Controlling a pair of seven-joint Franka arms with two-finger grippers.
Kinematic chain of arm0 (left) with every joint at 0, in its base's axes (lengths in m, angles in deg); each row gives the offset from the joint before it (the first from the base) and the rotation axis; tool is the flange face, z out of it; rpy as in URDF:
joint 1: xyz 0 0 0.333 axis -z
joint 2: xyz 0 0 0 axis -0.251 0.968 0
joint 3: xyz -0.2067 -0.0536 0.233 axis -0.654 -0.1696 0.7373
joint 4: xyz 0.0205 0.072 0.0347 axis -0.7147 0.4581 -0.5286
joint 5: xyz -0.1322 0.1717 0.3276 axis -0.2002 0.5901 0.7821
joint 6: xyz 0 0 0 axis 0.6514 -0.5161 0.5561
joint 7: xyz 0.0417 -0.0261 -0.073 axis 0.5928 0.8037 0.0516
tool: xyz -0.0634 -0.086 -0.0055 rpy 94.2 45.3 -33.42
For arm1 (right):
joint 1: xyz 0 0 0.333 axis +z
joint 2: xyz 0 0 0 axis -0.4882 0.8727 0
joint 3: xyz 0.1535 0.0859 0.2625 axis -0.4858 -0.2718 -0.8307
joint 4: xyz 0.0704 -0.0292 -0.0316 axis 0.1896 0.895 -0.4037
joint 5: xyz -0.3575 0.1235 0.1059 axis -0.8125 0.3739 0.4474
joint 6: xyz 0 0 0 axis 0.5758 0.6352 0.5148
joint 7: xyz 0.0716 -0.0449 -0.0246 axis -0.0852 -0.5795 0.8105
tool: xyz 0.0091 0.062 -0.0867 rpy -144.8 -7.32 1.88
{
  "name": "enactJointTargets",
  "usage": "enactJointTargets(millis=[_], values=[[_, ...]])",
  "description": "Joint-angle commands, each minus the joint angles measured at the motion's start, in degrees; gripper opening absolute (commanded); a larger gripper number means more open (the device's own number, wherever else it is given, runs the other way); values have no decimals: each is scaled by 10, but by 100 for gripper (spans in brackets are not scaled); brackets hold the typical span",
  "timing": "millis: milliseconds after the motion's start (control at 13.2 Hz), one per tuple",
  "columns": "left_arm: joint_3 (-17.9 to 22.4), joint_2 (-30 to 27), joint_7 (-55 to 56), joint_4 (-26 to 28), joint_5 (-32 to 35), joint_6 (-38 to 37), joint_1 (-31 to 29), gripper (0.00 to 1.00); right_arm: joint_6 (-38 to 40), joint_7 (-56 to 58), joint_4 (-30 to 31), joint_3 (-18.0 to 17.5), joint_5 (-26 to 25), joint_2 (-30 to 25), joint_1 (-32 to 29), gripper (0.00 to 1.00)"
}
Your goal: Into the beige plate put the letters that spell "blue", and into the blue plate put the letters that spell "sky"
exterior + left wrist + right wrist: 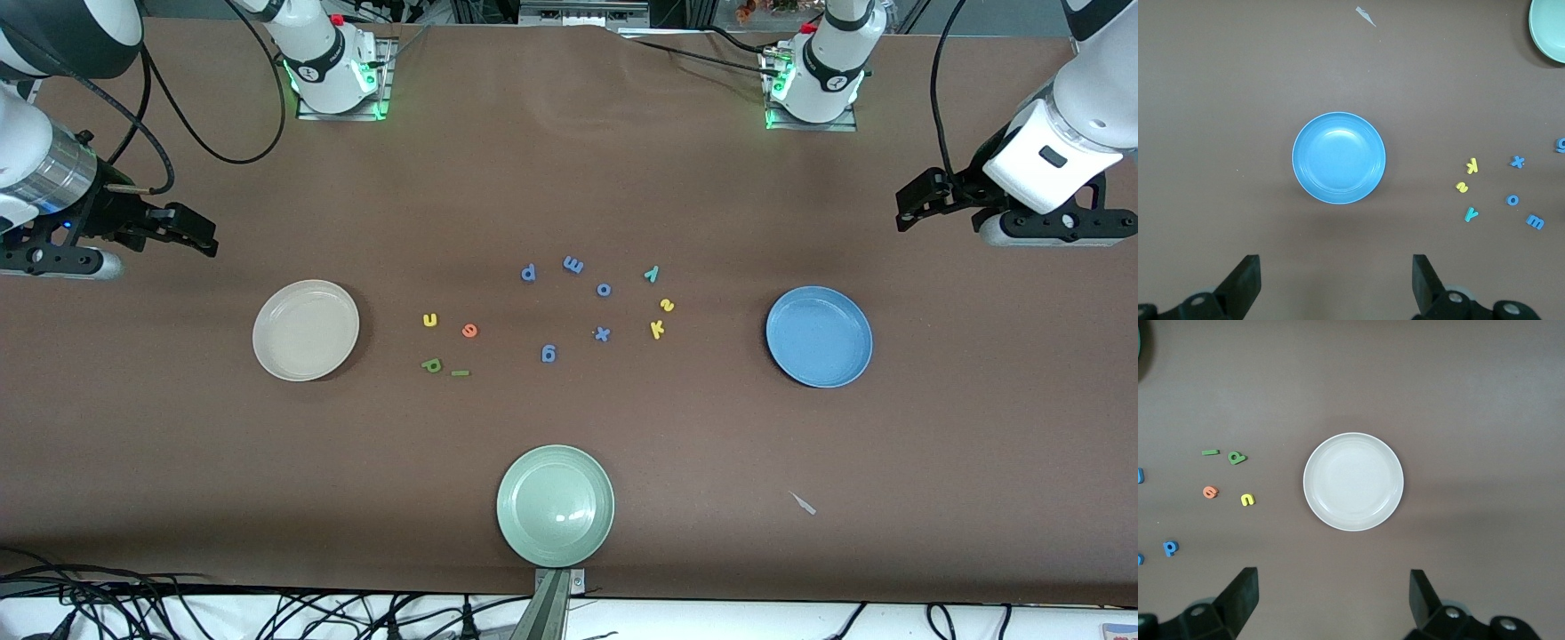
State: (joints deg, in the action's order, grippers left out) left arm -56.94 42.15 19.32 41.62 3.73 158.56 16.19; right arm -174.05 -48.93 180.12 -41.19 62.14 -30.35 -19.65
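Apparently idle: left gripper [1331, 287] and right gripper [1331, 607] wide open, plates empty.

Foam letters on the surface [569, 178] read u [429, 320], e [469, 331], k [657, 329], x [602, 333], o [604, 289], m [573, 264].

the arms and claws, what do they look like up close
Both arms are glossy white with black joint bands. Their round bases sit on metal plates, glowing green, with a red button on top. Black cables loop off them. The left claw and right claw are black, with wedge-shaped black fingers.
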Motion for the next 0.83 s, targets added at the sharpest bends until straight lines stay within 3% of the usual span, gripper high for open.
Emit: enactJointTargets(millis=[0, 755], values=[[0, -5, -8, -4, -3, -10, -1, 100, 2, 7, 6, 0, 2, -5, 3, 100], [0, -5, -8, -4, -3, -10, -1, 100, 18, 8, -10, 2, 4, 7, 0, 100]])
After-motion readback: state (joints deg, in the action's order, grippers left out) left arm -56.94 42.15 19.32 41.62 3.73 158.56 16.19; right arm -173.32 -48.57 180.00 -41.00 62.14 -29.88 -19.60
